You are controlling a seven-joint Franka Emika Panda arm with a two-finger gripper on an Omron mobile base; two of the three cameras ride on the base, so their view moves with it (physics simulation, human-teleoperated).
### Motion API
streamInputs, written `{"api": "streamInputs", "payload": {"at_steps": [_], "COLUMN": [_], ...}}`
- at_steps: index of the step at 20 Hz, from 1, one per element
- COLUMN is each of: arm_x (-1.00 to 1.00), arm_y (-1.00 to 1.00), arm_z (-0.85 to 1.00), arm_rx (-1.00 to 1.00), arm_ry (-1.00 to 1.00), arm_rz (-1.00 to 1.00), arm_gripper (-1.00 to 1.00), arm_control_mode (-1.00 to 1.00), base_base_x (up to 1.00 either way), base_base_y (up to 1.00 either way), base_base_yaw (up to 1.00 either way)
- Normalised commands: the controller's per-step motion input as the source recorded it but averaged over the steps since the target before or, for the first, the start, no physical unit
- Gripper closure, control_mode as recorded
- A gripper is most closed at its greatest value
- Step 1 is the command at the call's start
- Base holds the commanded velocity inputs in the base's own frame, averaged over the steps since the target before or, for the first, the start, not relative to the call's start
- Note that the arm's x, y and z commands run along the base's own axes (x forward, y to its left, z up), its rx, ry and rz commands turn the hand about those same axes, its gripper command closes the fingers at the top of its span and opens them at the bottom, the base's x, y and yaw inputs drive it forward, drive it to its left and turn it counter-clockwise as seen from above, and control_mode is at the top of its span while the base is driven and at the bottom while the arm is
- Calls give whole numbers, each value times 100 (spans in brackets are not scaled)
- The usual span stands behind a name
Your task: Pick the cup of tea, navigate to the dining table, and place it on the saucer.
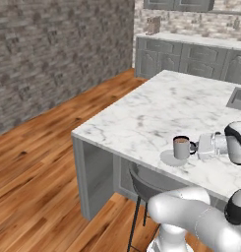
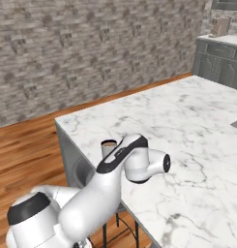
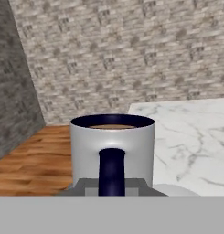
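Note:
The cup of tea [image 1: 181,146] is a small grey mug with a dark rim and brown liquid. It stands upright over the saucer [image 1: 170,159], near the front edge of the dining table [image 1: 156,110]. Its base is still held above the dish. My gripper [image 1: 195,146] reaches in from the right, shut on the dark handle [image 3: 111,170]. The hand view shows the cup of tea [image 3: 112,146] close up, with a pale sliver of saucer [image 3: 175,189] at its lower right. From the right base view the cup of tea [image 2: 109,147] peeks out behind my arm.
A dark stool [image 1: 141,181] is tucked under the table edge just below the saucer. A sink [image 1: 237,98] is set into the marble at far right. Grey cabinets [image 1: 191,56] line the back wall, and a brick wall [image 1: 53,49] stands left beyond the wooden floor [image 1: 38,167].

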Motion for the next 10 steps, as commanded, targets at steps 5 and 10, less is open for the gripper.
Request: {"api": "streamInputs", "payload": {"at_steps": [5, 10], "arm_x": [29, 18], "arm_y": [0, 0], "arm_z": [-26, -39], "arm_rx": [0, 0], "arm_ry": [0, 0], "arm_rz": [0, 0], "arm_gripper": [100, 100], "arm_control_mode": [-100, -100], "base_base_x": [0, 0], "base_base_y": [0, 0], "base_base_yaw": [0, 0]}}
